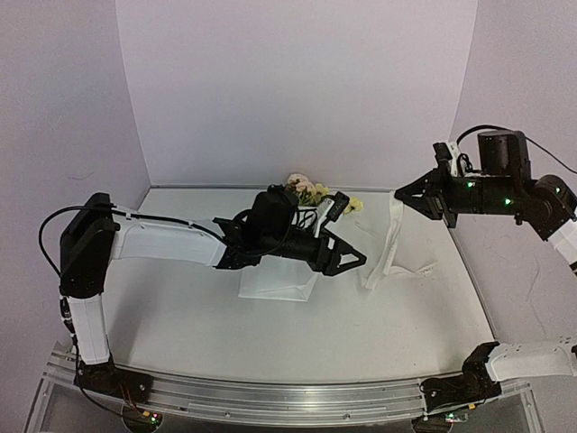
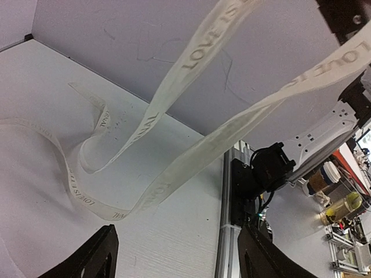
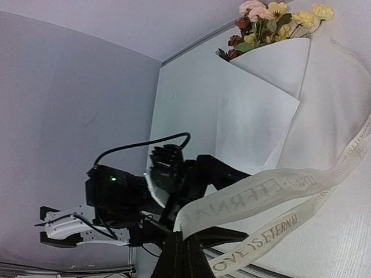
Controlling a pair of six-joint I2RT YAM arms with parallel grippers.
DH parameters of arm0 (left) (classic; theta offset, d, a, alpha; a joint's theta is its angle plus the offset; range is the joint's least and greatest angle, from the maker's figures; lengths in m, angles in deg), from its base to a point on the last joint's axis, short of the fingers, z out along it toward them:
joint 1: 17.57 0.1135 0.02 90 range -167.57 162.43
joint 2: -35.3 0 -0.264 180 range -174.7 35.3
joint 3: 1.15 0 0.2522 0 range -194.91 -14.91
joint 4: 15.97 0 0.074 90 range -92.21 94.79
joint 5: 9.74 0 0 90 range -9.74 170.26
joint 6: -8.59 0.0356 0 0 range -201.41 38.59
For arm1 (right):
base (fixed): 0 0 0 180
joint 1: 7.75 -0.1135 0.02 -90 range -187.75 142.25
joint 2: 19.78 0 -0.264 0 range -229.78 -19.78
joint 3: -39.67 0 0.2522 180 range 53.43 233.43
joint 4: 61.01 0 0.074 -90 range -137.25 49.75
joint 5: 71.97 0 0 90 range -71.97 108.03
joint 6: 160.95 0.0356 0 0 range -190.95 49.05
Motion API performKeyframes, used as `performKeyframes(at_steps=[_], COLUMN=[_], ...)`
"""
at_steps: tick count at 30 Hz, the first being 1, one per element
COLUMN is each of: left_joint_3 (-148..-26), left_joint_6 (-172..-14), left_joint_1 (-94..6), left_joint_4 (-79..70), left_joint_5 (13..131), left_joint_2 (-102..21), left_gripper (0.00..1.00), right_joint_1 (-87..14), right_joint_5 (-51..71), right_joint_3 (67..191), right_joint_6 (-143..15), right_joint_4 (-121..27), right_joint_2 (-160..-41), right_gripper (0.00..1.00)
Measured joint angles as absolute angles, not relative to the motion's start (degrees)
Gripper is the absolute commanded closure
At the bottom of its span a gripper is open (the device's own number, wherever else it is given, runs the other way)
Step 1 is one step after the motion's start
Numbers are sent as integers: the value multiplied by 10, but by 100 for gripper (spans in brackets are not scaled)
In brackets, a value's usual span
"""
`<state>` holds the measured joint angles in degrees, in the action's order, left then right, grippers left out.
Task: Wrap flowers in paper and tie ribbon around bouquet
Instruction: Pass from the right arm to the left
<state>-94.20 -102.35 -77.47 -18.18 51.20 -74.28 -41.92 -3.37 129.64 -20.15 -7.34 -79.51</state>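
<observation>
Right wrist: ribbon [image 3: 261,194], closed end effector [image 3: 182,237]

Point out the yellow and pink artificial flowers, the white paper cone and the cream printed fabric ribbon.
Yellow and pink artificial flowers [image 3: 259,10]: right wrist view, on the blooms.
White paper cone [image 3: 255,116]: right wrist view, on its front fold.
Cream printed fabric ribbon [image 2: 197,160]: left wrist view, on the lower strand.

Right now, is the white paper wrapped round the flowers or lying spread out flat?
Wrapped: the paper is folded into a cone, with the flowers poking out above its rim.
</observation>
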Motion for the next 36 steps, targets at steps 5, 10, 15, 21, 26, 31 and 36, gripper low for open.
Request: performKeyframes(at_steps=[5,10,15,21,26,31,36], left_joint_3=[-940,-954,-998,-1053,-1087,-1066,-949], left_joint_6=[-1021,-1020,-1018,-1013,-1018,-1020,-1021], left_joint_1=[-775,-778,-784,-795,-801,-803,-803], left_joint_4=[-199,-205,-208,-213,-216,-223,-214], left_joint_5=[538,548,549,550,557,574,626], left_joint_2=[-783,-828,-879,-925,-951,-941,-848], left_gripper=[23,23,22,25,66,100,100], right_joint_1=[-419,-419,-419,-419,-419,-419,-419], right_joint_5=[-33,-33,-33,-33,-27,10,71], right_joint_3=[1319,1337,1356,1363,1364,1375,1396], right_joint_6=[-184,-175,-170,-168,-169,-195,-251], right_joint_4=[-75,-75,-75,-74,-68,-22,58], right_joint_2=[-795,-795,-795,-796,-795,-790,-768], right_gripper=[100,100,100,100,100,100,100])
